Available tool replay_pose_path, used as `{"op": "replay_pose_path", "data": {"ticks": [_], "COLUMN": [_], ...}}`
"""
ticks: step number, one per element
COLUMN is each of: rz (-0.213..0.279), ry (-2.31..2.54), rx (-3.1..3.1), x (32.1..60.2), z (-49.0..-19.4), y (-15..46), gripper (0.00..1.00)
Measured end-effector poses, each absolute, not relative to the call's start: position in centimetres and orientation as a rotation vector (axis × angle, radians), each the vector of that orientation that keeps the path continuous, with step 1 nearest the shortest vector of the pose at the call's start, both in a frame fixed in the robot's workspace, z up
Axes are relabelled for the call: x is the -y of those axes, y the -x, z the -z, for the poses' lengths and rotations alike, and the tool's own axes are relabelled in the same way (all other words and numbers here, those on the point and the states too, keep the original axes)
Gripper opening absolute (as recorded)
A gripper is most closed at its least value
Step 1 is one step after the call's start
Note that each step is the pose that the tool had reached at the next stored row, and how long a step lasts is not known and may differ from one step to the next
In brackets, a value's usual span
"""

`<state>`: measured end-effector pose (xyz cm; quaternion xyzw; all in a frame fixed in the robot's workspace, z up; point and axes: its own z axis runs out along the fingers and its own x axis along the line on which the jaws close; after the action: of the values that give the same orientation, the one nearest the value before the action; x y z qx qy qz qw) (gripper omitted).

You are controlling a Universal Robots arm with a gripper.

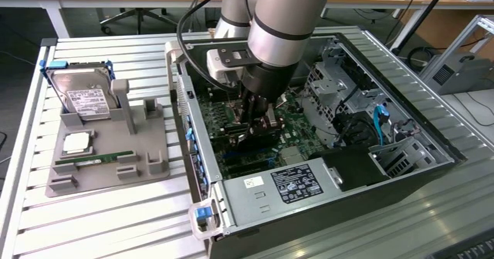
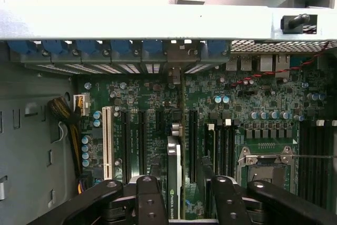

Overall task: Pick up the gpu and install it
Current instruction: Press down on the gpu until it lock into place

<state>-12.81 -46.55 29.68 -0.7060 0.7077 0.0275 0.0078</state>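
The arm reaches down into the open computer case [image 1: 432,155], which lies on its side on the slatted metal table [image 1: 100,224]. The gripper [image 1: 258,126] sits low over the motherboard [image 1: 297,129], near the middle of the case.

In the wrist view the gpu [image 2: 174,177] stands on edge between the two black fingers [image 2: 150,204], seen from above as a thin strip with a green edge and a dark label bearing white lettering. The jaws stand spread to either side of the card and are not pinching it by its two faces. The card lines up with the row of long black expansion slots [image 2: 192,140] on the motherboard, a few slots away from the white slot [image 2: 108,140]; whether its lower edge is already seated in a slot cannot be told. Its far end points toward the blue slot clips [image 2: 118,48] along the rear wall of the case.

Beside the case, on the exterior view's left, a grey holder stand [image 1: 115,149] rests on the table. A hard drive [image 1: 81,94] with a white label and blue frame leans upright at the end of the stand farther from the camera, a narrow green memory stick [image 1: 96,159] lies in a groove near its front, and a square silver processor [image 1: 77,143] lies between them. The power supply [image 1: 290,187] with its label sits at the case's near end, well apart from the gripper
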Motion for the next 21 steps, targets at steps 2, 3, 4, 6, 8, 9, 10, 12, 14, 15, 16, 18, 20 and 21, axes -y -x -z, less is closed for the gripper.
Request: {"op": "replay_pose_path", "data": {"ticks": [2, 3, 4, 6, 8, 9, 10, 12, 14, 15, 16, 18, 20, 21], "rz": [-0.086, -0.086, -0.086, -0.086, -0.086, -0.086, -0.086, -0.086, -0.086, -0.086, -0.086, -0.086, -0.086, -0.086], "ry": [2.207, 2.207, 2.207, 2.207, 2.207, 2.207, 2.207, 2.207, 2.207, 2.207, 2.207, 2.207, 2.207, 2.207], "rx": [-2.212, -2.212, -2.212, -2.212, -2.212, -2.212, -2.212, -2.212, -2.212, -2.212, -2.212, -2.212, -2.212, -2.212], "x": [46.55, 46.55, 46.55, 46.55, 46.55, 46.55, 46.55, 46.55, 46.55, 46.50, 46.40, 46.21, 46.14, 46.07], "z": [-29.68, -29.69, -29.68, -29.68, -29.68, -29.68, -29.68, -29.68, -29.68, -29.69, -29.69, -29.68, -29.56, -29.39], "y": [12.81, 12.81, 12.81, 12.81, 12.81, 12.81, 12.81, 12.81, 12.81, 12.80, 12.80, 12.81, 12.81, 12.81], "gripper": [0.40, 0.40, 0.40, 0.39, 0.25, 0.20, 0.14, 0.11, 0.11, 0.11, 0.11, 0.11, 0.11, 0.11]}}
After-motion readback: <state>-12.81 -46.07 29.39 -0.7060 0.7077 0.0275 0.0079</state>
